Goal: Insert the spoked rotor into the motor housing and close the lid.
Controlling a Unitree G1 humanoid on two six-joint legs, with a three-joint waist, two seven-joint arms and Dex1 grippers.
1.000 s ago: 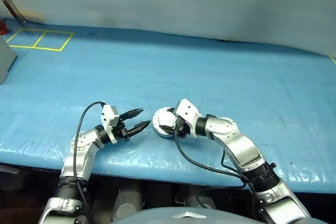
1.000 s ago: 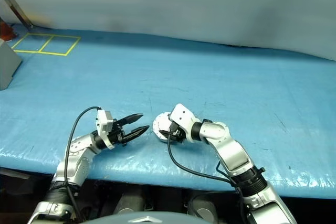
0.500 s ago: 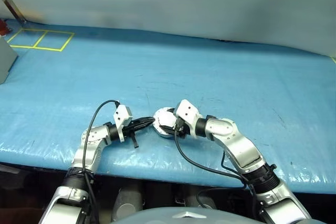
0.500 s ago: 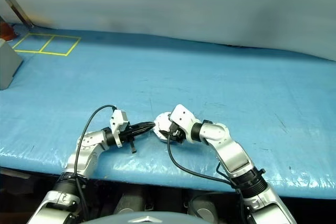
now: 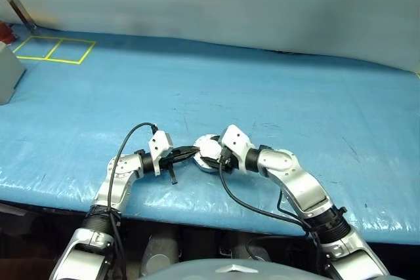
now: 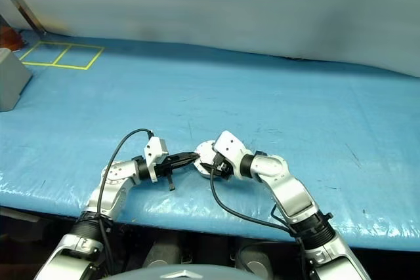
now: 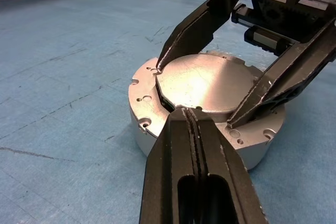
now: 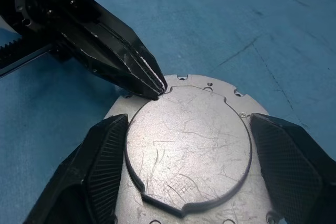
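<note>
The motor housing (image 7: 157, 136) stands on the blue table close to its front edge. The lid (image 8: 186, 140) lies flat over it with its plain grey outer face up, and a thin dark gap runs along part of its rim. My left gripper (image 7: 190, 112) is shut with nothing in it, its tips touching the lid's edge. My right gripper (image 8: 188, 118) is open and straddles the housing, one finger on each side of the lid. From the head the housing (image 5: 205, 145) sits between both grippers. The spoked rotor is hidden.
A grey box (image 5: 6, 73) stands at the table's far left, beside yellow tape squares (image 5: 56, 50). The table's front edge (image 5: 197, 209) runs just below both arms. A pale wall closes off the back.
My left gripper went from open to shut and moved right until its tips met the lid's edge. My right arm stayed at the housing.
</note>
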